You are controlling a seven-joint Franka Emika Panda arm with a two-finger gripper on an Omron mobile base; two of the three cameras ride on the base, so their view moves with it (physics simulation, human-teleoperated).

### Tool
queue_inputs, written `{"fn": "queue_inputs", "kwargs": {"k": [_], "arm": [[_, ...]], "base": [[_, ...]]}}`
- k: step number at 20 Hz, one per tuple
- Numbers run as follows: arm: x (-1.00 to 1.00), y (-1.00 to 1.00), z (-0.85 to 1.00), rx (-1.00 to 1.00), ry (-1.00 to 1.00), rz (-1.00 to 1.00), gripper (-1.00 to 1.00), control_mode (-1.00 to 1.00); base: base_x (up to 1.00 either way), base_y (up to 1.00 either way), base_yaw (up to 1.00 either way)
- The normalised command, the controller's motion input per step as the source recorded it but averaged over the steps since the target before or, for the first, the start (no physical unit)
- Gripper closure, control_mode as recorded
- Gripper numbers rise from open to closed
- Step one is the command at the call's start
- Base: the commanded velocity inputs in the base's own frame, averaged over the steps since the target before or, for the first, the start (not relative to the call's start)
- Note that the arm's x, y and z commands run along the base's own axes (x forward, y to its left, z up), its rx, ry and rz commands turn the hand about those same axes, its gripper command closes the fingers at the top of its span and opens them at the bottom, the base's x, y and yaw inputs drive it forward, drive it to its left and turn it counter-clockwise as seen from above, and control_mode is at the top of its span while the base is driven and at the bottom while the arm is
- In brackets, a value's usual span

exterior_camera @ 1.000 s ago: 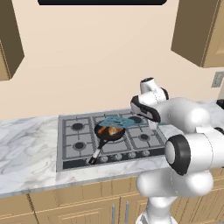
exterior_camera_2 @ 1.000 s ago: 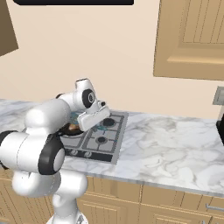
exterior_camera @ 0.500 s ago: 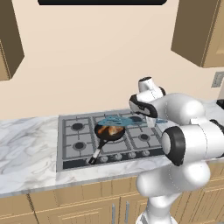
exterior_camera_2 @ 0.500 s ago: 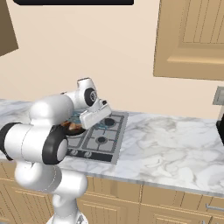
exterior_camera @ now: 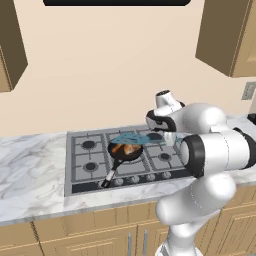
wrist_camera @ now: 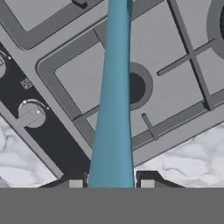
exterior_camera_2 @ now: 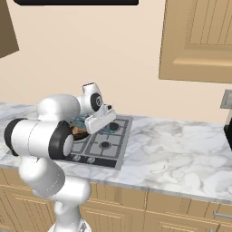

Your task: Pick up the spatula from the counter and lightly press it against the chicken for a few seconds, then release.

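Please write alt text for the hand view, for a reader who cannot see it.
The gripper holds a blue spatula by its handle, which runs from the bottom to the top edge. Below it lie a grey gas stove with a burner and marble counter.

Gas cooktop [exterior_camera: 82, 156], black pan [exterior_camera: 124, 157], wooden cabinets [exterior_camera: 227, 35]

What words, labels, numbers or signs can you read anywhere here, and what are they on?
None can be read.
One small pale square mark on the grey gas stove's black control strip, beside a round knob, is too blurred to read.
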Motion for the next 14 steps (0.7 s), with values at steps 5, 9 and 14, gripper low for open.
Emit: {"fn": "queue_inputs", "kwargs": {"k": [5,9,14], "arm": [[0.28,0.00,-0.20,0.00,0.00,0.00,1.00,-1.00],[0.28,0.00,-0.22,0.00,0.00,0.00,1.00,-1.00],[0.26,0.00,-0.21,0.00,0.00,0.00,1.00,-1.00]], "base": [[0.00,0.00,0.00],[0.00,0.00,0.00],[0.00,0.00,0.00]]}}
